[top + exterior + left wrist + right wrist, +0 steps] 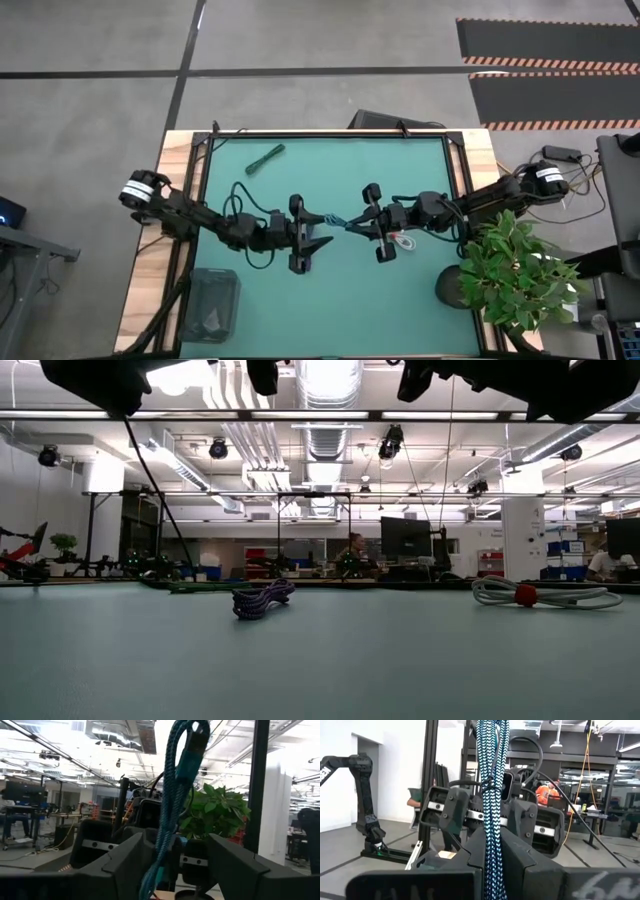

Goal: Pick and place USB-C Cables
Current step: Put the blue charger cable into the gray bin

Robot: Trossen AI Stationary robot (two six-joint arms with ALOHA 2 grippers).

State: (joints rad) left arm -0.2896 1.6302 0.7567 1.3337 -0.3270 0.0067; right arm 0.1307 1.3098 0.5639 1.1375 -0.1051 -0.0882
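A teal-green braided USB-C cable bundle [337, 222] hangs in the air between my two grippers, above the middle of the mat. My right gripper [352, 226] [492, 837] is shut on it. My left gripper [322, 232] [172, 847] is open, and the bundle [170, 810] passes between its fingers. A second green bundle [266, 158] lies on the mat near the far edge. The dark purple bundle [263, 598] and the white bundle with a red tie [545, 595] [403, 240] also rest on the mat. My right gripper pinches the teal-green bundle [493, 820] between its two fingers, several strands together. The fingers come level from the table's right side. The bundle is lifted clear of the mat, and in the right wrist view it runs on straight past the fingertips.
A see-through grey plastic bin stands at the table's near left corner. A potted plant [512, 268] stands at the near right edge beside my right arm. The white bundle lies just under my right gripper. People are in the room beyond the table.
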